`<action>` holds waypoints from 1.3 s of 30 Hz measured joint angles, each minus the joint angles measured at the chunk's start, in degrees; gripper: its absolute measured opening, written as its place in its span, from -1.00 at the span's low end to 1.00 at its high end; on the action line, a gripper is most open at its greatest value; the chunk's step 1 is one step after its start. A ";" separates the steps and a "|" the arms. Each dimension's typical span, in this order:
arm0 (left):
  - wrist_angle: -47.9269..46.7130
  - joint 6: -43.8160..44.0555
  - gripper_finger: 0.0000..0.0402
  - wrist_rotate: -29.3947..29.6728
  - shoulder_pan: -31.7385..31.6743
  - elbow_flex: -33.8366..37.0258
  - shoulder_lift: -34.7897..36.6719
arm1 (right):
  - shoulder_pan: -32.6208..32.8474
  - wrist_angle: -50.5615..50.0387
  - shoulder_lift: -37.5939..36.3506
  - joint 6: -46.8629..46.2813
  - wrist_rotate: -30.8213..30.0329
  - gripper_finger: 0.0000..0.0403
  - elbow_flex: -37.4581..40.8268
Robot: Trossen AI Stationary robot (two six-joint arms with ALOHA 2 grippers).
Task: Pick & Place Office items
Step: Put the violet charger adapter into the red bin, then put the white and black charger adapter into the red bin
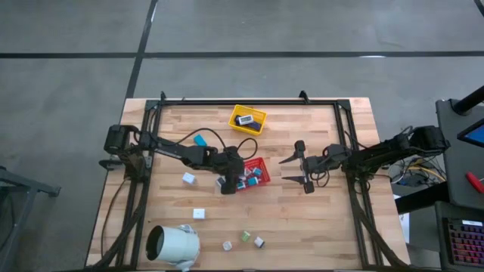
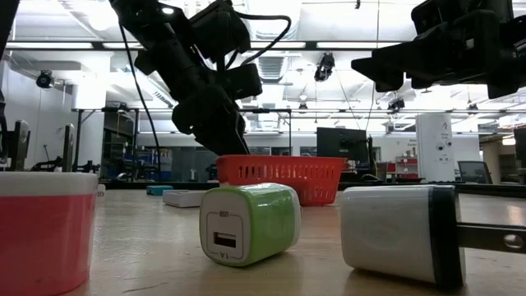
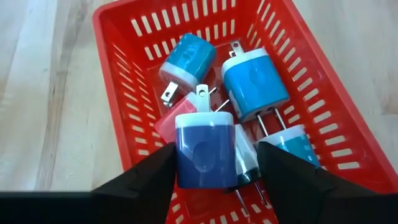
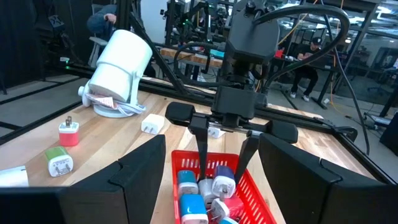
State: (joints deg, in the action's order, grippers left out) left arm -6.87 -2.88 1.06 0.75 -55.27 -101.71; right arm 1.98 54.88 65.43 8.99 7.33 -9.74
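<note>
L jaws open over navy charger (image 3: 202,155) in red tray (image 3: 118,37).

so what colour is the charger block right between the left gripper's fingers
Navy blue with a white plug end, over the red tray; clearest in the left wrist view.

A wooden table (image 1: 318,219) with a black frame around its edge. Right under the left hand (image 1: 227,183), a red basket (image 1: 261,163) sitting on the wood. Past that hand toward the far edge, a yellow tray (image 1: 248,119). Just beside the left hand, a small white plug (image 1: 188,178), and near its arm a teal plug (image 1: 200,140). Well apart from the hand, near the front edge, another white plug (image 1: 199,214), three tiny plugs (image 1: 244,240) close together, and a big white cylinder (image 1: 174,245) lying tipped over at the corner.
</note>
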 joint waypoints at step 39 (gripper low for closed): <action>4.16 -10.90 0.13 6.24 1.74 0.10 9.28 | 4.32 -9.89 0.03 -4.12 3.17 0.27 -2.99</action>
State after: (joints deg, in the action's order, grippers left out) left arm -2.71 -13.77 7.30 2.50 -55.17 -92.43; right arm 6.30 44.99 65.46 4.87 10.50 -12.72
